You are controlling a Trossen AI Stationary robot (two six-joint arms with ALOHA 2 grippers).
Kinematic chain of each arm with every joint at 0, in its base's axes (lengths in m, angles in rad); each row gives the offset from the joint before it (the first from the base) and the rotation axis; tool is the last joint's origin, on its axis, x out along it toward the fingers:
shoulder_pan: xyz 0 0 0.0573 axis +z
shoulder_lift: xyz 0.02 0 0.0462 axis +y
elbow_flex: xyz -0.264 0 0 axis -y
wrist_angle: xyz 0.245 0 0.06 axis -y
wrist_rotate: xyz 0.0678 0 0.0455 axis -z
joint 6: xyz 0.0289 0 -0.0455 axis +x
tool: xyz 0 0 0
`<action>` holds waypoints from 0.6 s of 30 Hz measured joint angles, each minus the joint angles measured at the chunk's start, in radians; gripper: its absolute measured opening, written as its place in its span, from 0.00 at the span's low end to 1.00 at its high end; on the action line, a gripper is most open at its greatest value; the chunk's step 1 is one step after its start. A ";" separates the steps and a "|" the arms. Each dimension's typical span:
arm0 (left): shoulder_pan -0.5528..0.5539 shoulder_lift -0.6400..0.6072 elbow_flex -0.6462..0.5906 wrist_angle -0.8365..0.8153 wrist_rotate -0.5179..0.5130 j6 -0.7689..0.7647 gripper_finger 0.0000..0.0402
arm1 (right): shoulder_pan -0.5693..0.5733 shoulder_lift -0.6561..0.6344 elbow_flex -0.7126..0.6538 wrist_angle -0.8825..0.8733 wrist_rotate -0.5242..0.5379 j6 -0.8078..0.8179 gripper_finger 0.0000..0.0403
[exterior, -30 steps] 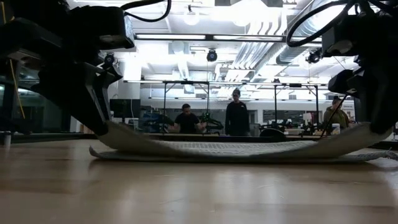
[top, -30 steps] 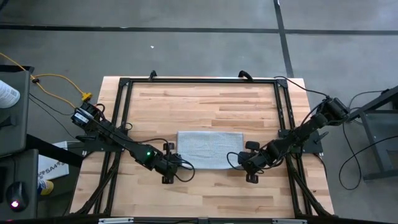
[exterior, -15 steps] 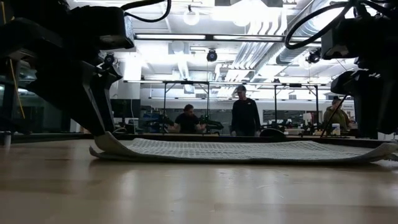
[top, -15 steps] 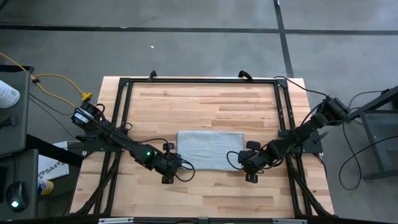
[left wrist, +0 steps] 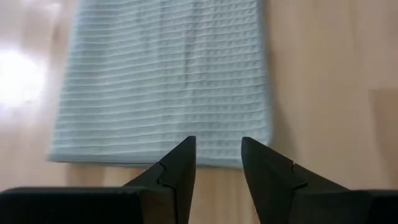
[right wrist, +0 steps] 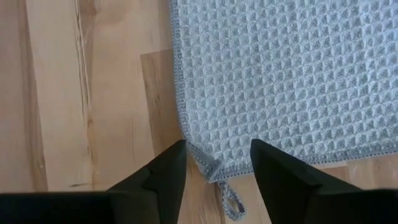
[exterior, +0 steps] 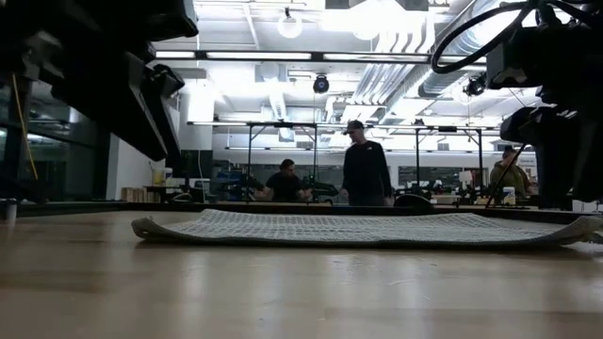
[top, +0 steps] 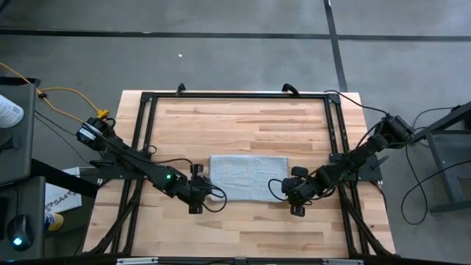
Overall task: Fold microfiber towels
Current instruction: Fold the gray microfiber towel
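Only a partial "SA4" readable, printed on the white box (top: 59, 202) left of the table (top: 235, 121).

Waffle-textured grey cloth towel (top: 247, 177) lies on a smooth, faintly glossy wooden table (top: 243, 118).

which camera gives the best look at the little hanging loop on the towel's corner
The right wrist view: the loop sticks out from the towel corner, between the open right gripper fingers. The high, low and left wrist views show the towel but no discernible loop.

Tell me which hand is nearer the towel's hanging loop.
Right. The right hand hovers over the loop at the towel corner; the left hand sits at the opposite end.
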 joint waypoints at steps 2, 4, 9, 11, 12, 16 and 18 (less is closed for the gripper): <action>0.014 0.000 0.000 -0.009 -0.023 0.025 0.32 | -0.007 0.000 0.000 -0.003 0.027 -0.005 0.43; 0.044 0.000 0.000 -0.011 -0.025 0.037 0.32 | -0.030 0.000 0.000 -0.016 0.055 0.005 0.43; 0.160 0.000 0.000 -0.019 0.044 0.100 0.32 | -0.140 0.000 0.000 -0.056 0.070 0.028 0.43; 0.204 0.000 0.000 -0.025 0.090 0.123 0.32 | -0.184 0.000 0.000 -0.067 0.064 0.018 0.43; 0.224 0.000 0.000 -0.032 0.107 0.135 0.32 | -0.207 0.000 0.000 -0.067 0.054 0.003 0.43; 0.290 -0.011 0.000 -0.056 0.128 0.187 0.32 | -0.277 0.000 0.000 -0.066 0.040 -0.055 0.43; 0.323 -0.015 0.000 -0.052 0.145 0.208 0.32 | -0.313 0.000 0.000 -0.066 0.040 -0.084 0.43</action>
